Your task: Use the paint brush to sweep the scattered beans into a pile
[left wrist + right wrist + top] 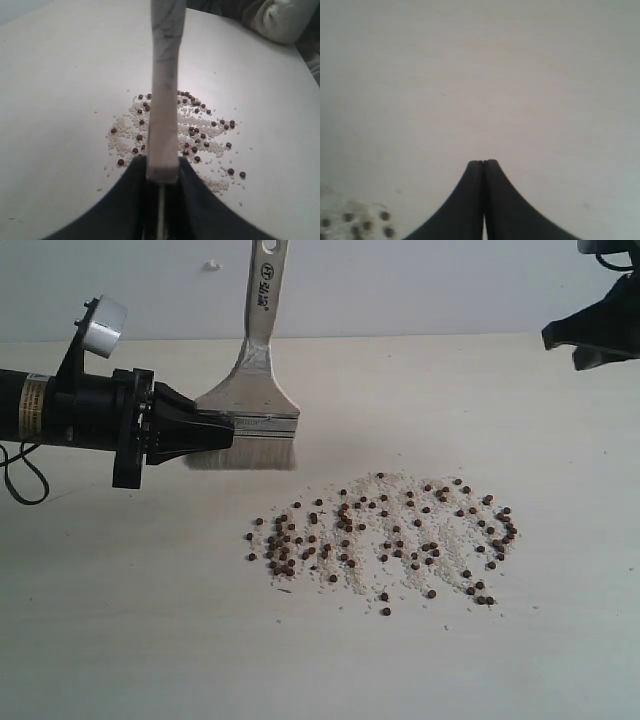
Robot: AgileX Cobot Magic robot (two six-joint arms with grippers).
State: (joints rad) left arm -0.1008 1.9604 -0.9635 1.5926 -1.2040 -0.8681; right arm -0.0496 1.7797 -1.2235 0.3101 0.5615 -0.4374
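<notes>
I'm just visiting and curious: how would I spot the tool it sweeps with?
Start at the pale wooden table, where small dark reddish-brown beans lie scattered in white crumbs. Just behind their left edge, the black left end effector grips a wide flat paint brush with its pale handle pointing up. It is the only thing with a silver metal band and off-white bristles.

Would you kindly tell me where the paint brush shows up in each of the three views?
Exterior view: paint brush upper centre-left, bristles downward, clamped by the left gripper.
Left wrist view: paint brush fills the picture's middle, rising from the jaws.
Right wrist view: not in it.
Shared landmark: the beans, seen in all three.
</notes>
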